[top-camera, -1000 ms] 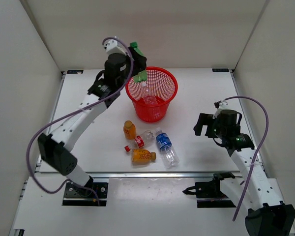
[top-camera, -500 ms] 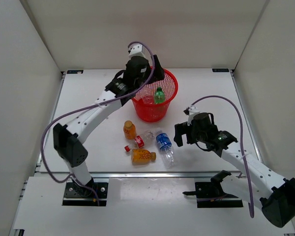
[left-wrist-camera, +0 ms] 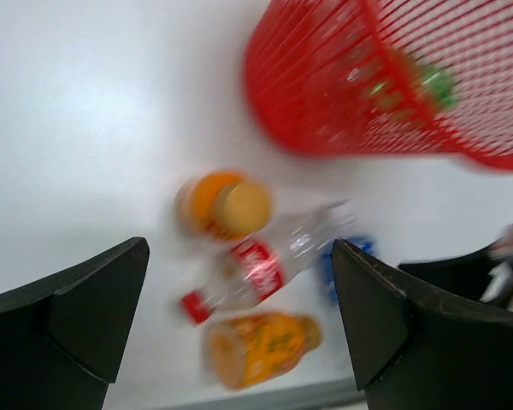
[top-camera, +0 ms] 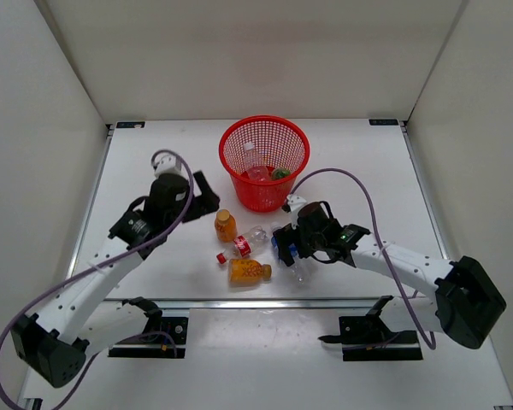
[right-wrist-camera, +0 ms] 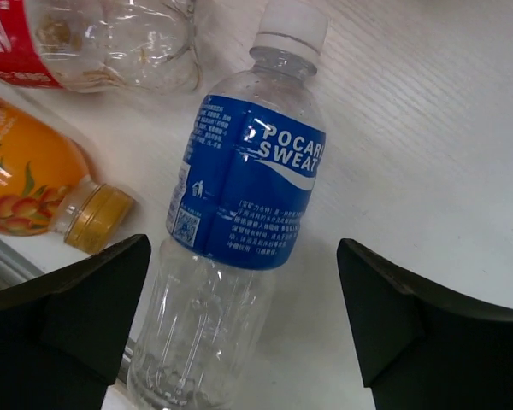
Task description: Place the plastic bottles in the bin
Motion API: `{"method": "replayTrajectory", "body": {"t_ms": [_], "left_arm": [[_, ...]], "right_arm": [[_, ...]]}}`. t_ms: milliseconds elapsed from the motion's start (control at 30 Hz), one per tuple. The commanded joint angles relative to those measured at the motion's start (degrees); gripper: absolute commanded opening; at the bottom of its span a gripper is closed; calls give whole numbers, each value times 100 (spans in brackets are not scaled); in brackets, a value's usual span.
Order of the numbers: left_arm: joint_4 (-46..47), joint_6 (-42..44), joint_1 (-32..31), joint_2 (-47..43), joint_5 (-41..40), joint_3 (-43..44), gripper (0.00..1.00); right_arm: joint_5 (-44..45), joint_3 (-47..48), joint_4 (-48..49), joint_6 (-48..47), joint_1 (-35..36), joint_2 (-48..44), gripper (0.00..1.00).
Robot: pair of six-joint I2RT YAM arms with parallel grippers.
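1. The right gripper (right-wrist-camera: 244, 248) stood wide open and held nothing; the Pocari Sweat bottle (right-wrist-camera: 248, 196) lay flat between its fingers, clear of both.
2. The left gripper (left-wrist-camera: 239, 249) was spread wide and empty above the upright orange bottle (left-wrist-camera: 222, 205) and the red-label bottle (left-wrist-camera: 256, 269).
3. Beyond its fingertips stood the red mesh bin (left-wrist-camera: 325, 85), with the green bottle (left-wrist-camera: 436, 81) inside.

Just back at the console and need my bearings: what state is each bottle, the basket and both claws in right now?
Basket: upright, holds two bottles.
Green bottle: in the basket.
Plain clear bottle: in the basket.
Orange bottle near the basket: standing, outside.
Other orange bottle: lying down.
Red-label bottle: lying down.
Blue-label bottle: lying down, capped.
Left claw: open, empty.
Right claw: open, over the blue-label bottle.
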Motion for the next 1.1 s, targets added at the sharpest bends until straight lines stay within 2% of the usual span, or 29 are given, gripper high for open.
{"method": "replayTrajectory", "body": {"t_ms": [0,100,167,233,300,333,400,433,500,667,700,767,867,933,1067], "left_arm": [[-756,-476,139,-621,530,-943,98],[-1081,-801,254,-1350,715,-1515,99],[-1257,-950,376,-1649,760,-1797,99],[-1354,-1091,473,-2019,830,-1930,99],[-1434,-1092,588,-2169,865,-2009,99],[-1495,-1075,684,-2187,918,-2001,99],[-1574,-953,798,-2179,935,-2001,99],[-1548,-856,816,-2161,892,-1966,99],[-1609,-846,790,-2091,822,-1887,98],[-1478,-714,808,-1836,786,-1799,99],[-1391,-706,834,-1810,778,-1799,98],[-1268,-706,834,-1748,786,-1807,99],[-1205,-627,843,-1599,752,-1799,98],[-1223,-583,817,-1572,742,-1773,99],[-1346,-451,790,-1493,655,-1641,99]], "right_arm": [[165,-105,576,86,74,303,86],[639,-132,560,347,128,506,79],[570,-184,594,523,-21,541,70],[438,-351,700,629,-162,454,68],[359,-387,726,648,-399,287,52],[306,-413,700,648,-443,165,48],[385,-335,481,586,-715,-134,29],[437,-238,367,569,-794,-370,23],[342,-124,-10,481,-1223,-862,17],[-72,1121,-872,148,-2376,-1611,13],[-98,1273,-943,16,-2577,-1603,13],[-326,2245,-909,-230,-2790,-1394,13],[-284,3336,-523,-660,-2423,-701,13],[-100,3979,-137,-1090,-1827,19,13],[-222,5042,452,-1251,-1236,1190,14]]}}
